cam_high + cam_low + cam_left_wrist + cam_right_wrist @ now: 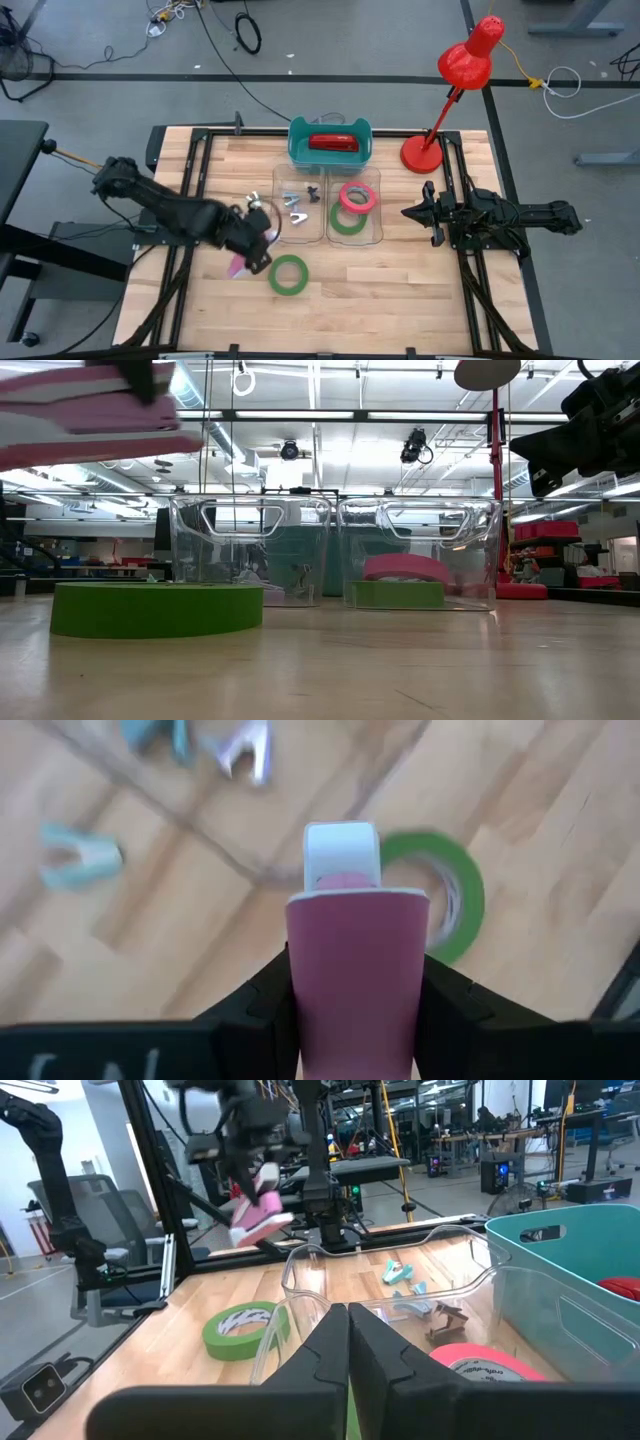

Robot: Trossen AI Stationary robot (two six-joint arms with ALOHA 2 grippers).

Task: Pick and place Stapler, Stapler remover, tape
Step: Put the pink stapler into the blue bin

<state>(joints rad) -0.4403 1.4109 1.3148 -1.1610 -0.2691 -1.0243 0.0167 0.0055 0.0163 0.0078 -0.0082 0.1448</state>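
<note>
A pink-and-white stapler (350, 970) hangs in the air with my left gripper (255, 250) shut on it, over the table's left half, next to a green tape roll (288, 275) lying flat on the wood. The stapler also shows in the low view (90, 420) and in the right wrist view (258, 1215). Two clear bins stand at mid-table: one holds staple removers (293, 203), the other a pink tape roll (357, 197) leaning on a green one (347, 221). A red stapler (332, 142) lies in a teal bin. My right gripper (408, 212) waits shut at the right. My left gripper pinches the pink stapler by its two long sides (300, 990) between its two fingers (262, 995). The fingers slant down from the table's left and lie along the stapler, whose white front end (342, 850) sticks out past them. The stapler is lifted clear of the table.
A red desk lamp (465, 62) stands at the back right, its base (422, 152) beside the teal bin (298, 150). Bare wood lies along the table's near edge (330, 320). Black frame rails run down both sides of the table.
</note>
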